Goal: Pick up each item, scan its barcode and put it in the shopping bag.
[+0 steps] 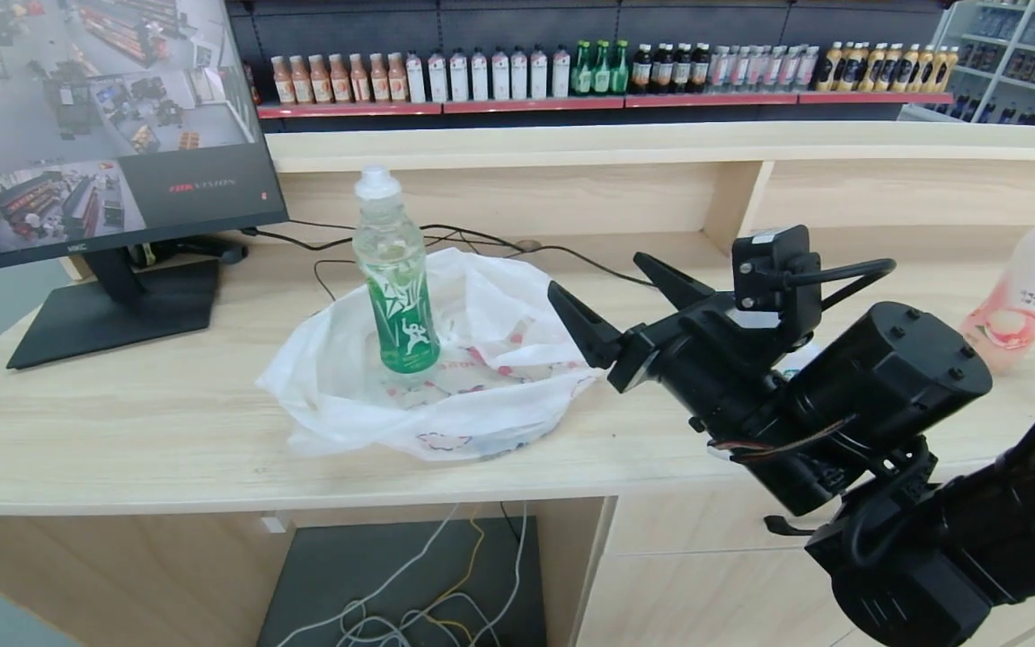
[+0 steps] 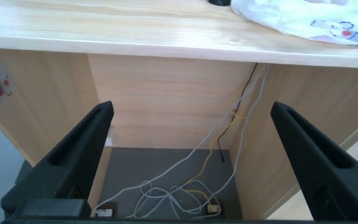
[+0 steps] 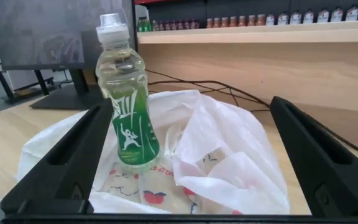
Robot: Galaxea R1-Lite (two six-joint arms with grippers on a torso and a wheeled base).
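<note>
The green bottle (image 1: 394, 288) is standing straight up in the middle of the white shopping bag (image 1: 490, 377). The bag is lying open and crumpled on the wooden counter (image 1: 122, 431), and its sides are puffing up around the bottle. The bottle has a white cap, and nothing is holding it.

The right gripper (image 1: 597, 274) is hanging just beside the bag, on the robot's right side of it. Its two black fingers are spreading wide apart and holding nothing. They are pointing toward the bottle (image 3: 126, 106) and the bag (image 3: 229, 155).

A pink bottle (image 1: 1034, 288) is standing far off at the right end of the counter.

The left gripper (image 2: 191, 109) is sitting down low, in front of the counter and a little higher than its top. Its fingers are also spreading wide and holding nothing. Loose wires (image 2: 185, 186) are lying in the open space under the counter.

A big monitor (image 1: 95, 117) is standing on the left end of the counter. Rows of drinks (image 1: 607, 67) are lining a shelf behind.
</note>
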